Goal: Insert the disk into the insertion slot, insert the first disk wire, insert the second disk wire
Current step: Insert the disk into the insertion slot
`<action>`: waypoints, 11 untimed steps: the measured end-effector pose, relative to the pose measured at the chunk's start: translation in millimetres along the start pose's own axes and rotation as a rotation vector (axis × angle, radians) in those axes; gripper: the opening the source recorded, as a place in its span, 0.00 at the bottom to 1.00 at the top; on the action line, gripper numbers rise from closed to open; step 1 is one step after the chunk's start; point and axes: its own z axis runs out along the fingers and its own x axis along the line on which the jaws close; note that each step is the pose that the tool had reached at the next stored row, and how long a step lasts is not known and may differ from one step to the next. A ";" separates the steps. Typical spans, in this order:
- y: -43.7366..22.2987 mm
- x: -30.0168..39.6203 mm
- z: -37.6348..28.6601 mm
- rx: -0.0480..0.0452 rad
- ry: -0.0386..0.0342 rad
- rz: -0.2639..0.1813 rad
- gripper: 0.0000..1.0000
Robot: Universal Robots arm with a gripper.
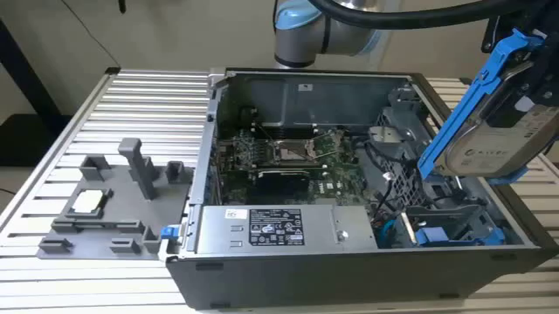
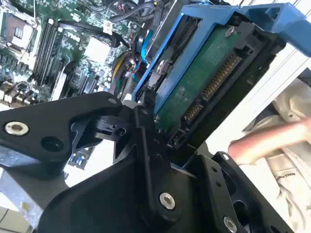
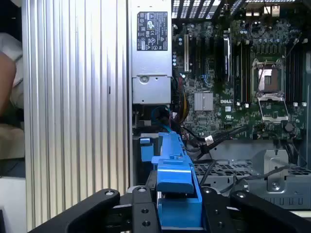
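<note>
Exterior view, from its left to its right. A ribbed metal table carries a grey fixture tray near its left edge. An open computer case lies on its side across the table's middle.

Inside the case, a silver box with a black-and-white sticker sits along the near wall. The green motherboard lies behind it. The insertion slot, dark grey with a perforated side wall, stands in the case's near right corner. A blue part is visible inside it, with cables running close beside it.

The disk is in the air above the case's right edge, over the slot and clear of it. It is tilted steeply, with its blue carrier rising towards the upper right.

The gripper is clenched on the disk, with one black finger on each side of the blue carrier in the first wrist view. The second wrist view shows the disk's green circuit board and connector. It also shows a person's hand, blurred, beyond the disk.
</note>
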 end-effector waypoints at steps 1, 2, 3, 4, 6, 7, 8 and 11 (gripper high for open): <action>0.0 0.0 0.0 0.0000 0.0000 0.000 0.33; 0.0 0.0 0.0 0.0000 -0.0001 0.000 0.33; 0.0 0.0 0.0 0.0000 -0.0001 0.000 0.33; 0.0 0.0 0.0 0.0000 -0.0002 0.000 0.33; 0.0 0.0 0.0 0.0000 -0.0006 0.000 0.33; 0.0 0.0 -0.1 0.0000 -0.0006 0.000 0.33; 0.0 0.0 0.1 0.0000 -0.0006 0.000 0.33; -0.1 0.0 1.3 0.0006 -0.0009 0.000 0.33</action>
